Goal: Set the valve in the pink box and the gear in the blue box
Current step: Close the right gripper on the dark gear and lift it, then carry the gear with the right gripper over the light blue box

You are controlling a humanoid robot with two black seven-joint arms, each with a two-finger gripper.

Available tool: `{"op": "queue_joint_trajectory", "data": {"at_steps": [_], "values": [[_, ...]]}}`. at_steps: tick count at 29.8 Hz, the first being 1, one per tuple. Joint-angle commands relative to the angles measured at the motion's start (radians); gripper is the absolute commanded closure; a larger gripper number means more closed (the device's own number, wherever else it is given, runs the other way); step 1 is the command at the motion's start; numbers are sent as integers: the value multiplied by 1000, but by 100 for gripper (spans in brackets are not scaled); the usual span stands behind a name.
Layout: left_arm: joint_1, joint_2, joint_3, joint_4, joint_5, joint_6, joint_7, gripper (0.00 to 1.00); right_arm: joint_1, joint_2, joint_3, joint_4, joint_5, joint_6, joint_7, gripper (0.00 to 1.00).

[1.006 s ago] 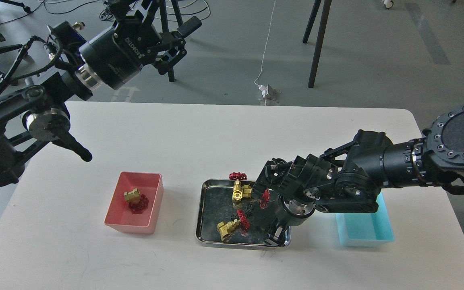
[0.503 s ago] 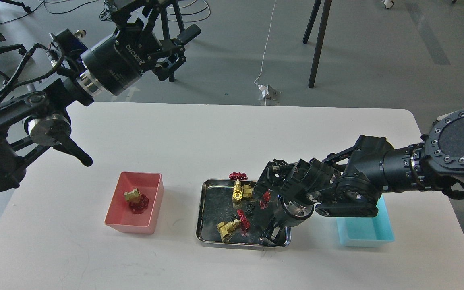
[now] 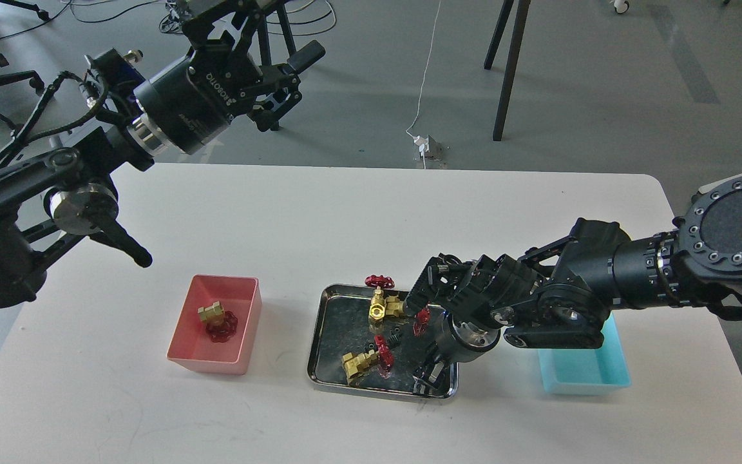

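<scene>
Head view, right claw [image 3: 428,379] lowered into tray [image 3: 319,335]

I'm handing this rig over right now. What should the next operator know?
Left gripper: open, empty, raised beyond the table's far edge.
Right gripper: down in the steel tray, near-right corner; jaw state unclear.
Done: one valve lies in the pink box.
Left: valves and small black gears in the tray; blue box shows nothing where visible.
</scene>
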Motion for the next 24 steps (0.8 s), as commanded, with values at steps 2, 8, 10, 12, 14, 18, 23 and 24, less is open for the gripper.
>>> {"op": "queue_joint_trajectory", "data": {"at_steps": [2,8,10,12,14,18,23,24], "values": [[0,0,0,0,0,0,0,27,4,0,-2,2,0,8,2,68],[12,0,0,0,0,0,0,27,10,0,-6,3,2,8,5,84],[15,0,0,0,0,0,0,27,13,0,-8,5,5,8,5,86],[18,-2,0,0,0,0,0,27,21,0,-6,12,28,8,5,86],[18,-3,0,0,0,0,0,27,45,0,-2,26,54,8,6,86],[20,-14,0,1,0,0,0,27,127,-46,7,106,68,7,5,86],[20,-35,1,6,3,0,0,27,225,-300,12,231,79,10,5,86],[20,-38,1,6,4,0,0,27,234,-374,7,262,77,10,5,86]]}}
